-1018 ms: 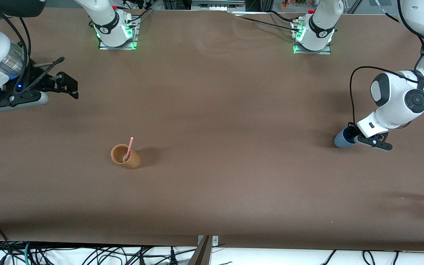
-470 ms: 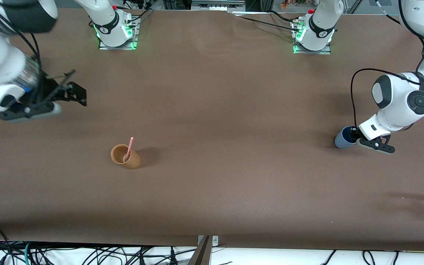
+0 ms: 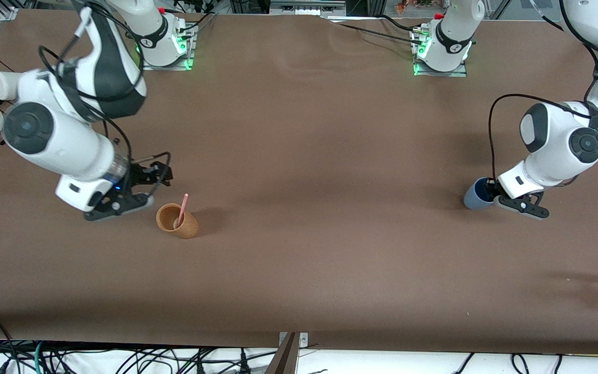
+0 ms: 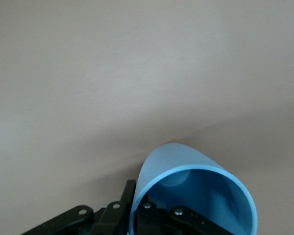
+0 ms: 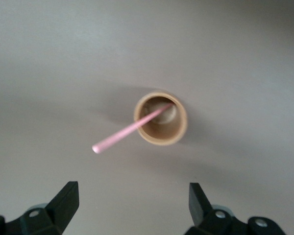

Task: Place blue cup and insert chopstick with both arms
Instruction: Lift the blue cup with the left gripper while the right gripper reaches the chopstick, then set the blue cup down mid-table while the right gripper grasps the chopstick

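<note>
**A:** So where's the blue cup [image 3: 474,196]?

**B:** Toward the left arm's end of the brown table [image 3: 309,156]. It's smooth, tapered, with a round rim, and the left gripper [image 3: 493,193] is clamped on its wall.

**A:** And the chopstick [image 3: 182,206]?

**B:** It's a thin pink stick leaning in the orange-brown cup [image 3: 176,221], tip poking out. The right gripper [image 3: 156,174] hangs well above that cup, black fingers [image 5: 63,201] spread wide apart, nothing held.
</note>
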